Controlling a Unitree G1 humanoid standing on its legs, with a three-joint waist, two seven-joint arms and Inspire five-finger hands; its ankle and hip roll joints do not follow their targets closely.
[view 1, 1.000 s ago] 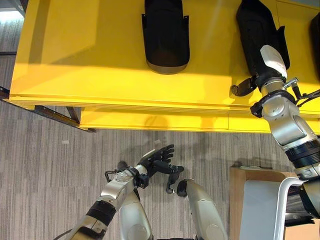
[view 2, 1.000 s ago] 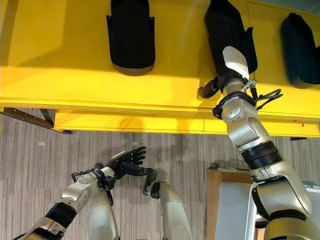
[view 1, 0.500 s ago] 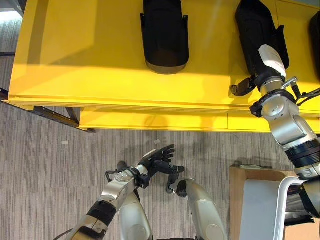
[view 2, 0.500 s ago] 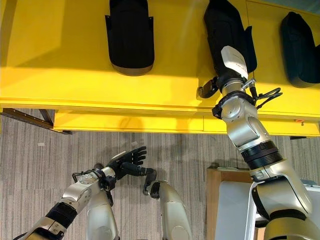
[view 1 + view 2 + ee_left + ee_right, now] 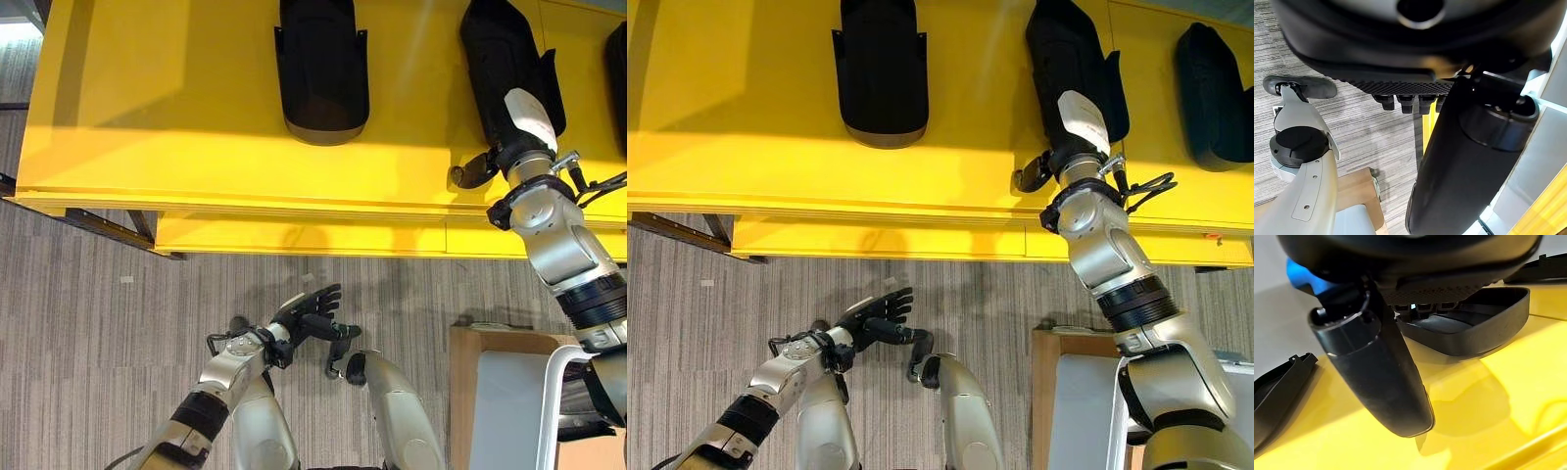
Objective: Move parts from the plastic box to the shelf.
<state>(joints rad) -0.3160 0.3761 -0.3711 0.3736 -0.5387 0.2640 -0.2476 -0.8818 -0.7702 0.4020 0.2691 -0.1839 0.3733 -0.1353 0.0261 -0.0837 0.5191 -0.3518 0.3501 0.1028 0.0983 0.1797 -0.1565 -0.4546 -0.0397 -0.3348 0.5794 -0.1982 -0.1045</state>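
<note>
A black part (image 5: 1073, 59) lies on the yellow shelf (image 5: 745, 108) at about 1 o'clock, with the right robot hand (image 5: 1080, 125) resting on its near end; I cannot tell how its fingers are set. 2 more black parts lie on the shelf, one (image 5: 884, 69) at 11 o'clock, another (image 5: 1213, 83) at 2 o'clock. The left robot hand (image 5: 877, 311) hangs low over the floor at 7 o'clock, fingers spread and empty.

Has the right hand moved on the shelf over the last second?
No, barely at all. The right hand has stayed in place over the yellow shelf, as has the black part it rests on.
</note>
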